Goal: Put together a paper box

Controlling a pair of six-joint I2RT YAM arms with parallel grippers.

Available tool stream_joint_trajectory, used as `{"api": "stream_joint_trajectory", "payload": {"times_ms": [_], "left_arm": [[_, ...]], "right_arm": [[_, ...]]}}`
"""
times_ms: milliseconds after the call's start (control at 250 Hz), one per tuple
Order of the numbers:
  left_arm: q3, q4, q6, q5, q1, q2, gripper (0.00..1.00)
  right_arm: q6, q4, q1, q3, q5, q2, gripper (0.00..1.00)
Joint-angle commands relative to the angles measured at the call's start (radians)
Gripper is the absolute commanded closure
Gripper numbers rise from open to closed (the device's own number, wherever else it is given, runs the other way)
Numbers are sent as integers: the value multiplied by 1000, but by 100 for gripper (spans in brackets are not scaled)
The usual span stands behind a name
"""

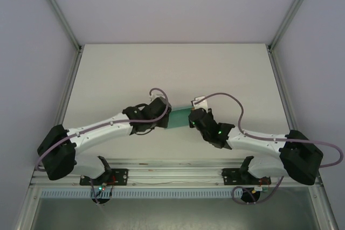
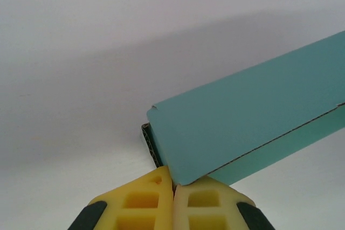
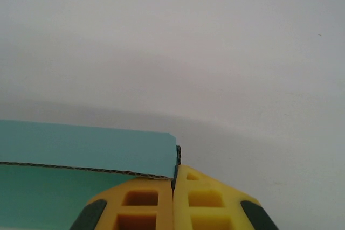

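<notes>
Pinching a corner of the paper box [image 2: 242, 117], the left gripper [image 2: 173, 188] is clenched, its yellow fingers [image 2: 143, 200] pressed together with only a sliver of teal card in the seam. The right gripper [image 3: 173, 179] is clamped the same way on the opposite end. Between them the box spans the middle of the table [image 1: 172, 68], somewhat nearer its near edge than its far one.

Both holds look shallow, so the card could slide out of either pinch if the arms pull apart or one wrist twists. A twist could also crease the thin panels or flatten the folded shape. If one side lets go, the box would likely swing from the other corner.

From above, the wrists cover both ends of the box, so the flaps and tabs are hidden. How far the card reaches into each pinch is unclear. Whether the box rests on the table or hangs above it is also hard to tell.
</notes>
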Motion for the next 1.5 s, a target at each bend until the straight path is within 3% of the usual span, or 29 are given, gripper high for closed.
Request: {"api": "stream_joint_trajectory", "payload": {"times_ms": [0,100,308,484,612,807,919,1127,1327,1495], "left_arm": [[-109,20,-86,-37,-31,58,100],[-141,25,-103,-55,-33,50,100],[-134,23,-77,-78,-32,27,100],[-116,14,-47,-82,-33,29,100],[-104,14,-32,-80,-33,32,100],[-81,0,-17,-84,-33,41,100],[-74,-6,-12,-83,-33,42,98],[-65,-4,4,-64,-33,44,98],[-57,-19,66,-31,-33,-12,73],[-32,-112,134,-52,-31,-61,55]], "right_arm": [[9,-54,13,-40,-60,10,98],[40,-74,13,-33,-54,-14,88],[69,-202,0,23,-92,-111,45],[113,-250,-67,70,-193,-200,30],[130,-257,-141,115,-245,-220,25],[180,-303,-255,202,-396,-118,31],[224,-318,-299,214,-444,-43,42],[236,-254,-309,128,-450,30,48],[264,-163,-310,29,-499,39,52],[270,-170,-310,4,-464,53,56]]}}
